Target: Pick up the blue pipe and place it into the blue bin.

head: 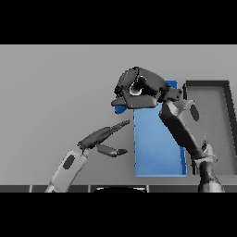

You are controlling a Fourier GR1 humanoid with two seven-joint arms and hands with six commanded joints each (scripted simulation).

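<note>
Table [55, 83] grey. Left hand [99, 139] at about 7 o'clock, fingers straight, holding nothing. Blue pipe [121, 109] just left of centre, only a small end showing, gripped in curled fingers of right hand [139, 90] over blue bin [155, 148]'s upper left corner. Grey bin [210, 120] at 3 o'clock.

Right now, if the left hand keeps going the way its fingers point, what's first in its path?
Likely the blue bin: the left hand has straight fingers aimed up and right at the bin's near-left edge. The right hand, curled on the blue pipe, sits beyond. Height above the rim is unclear.
</note>
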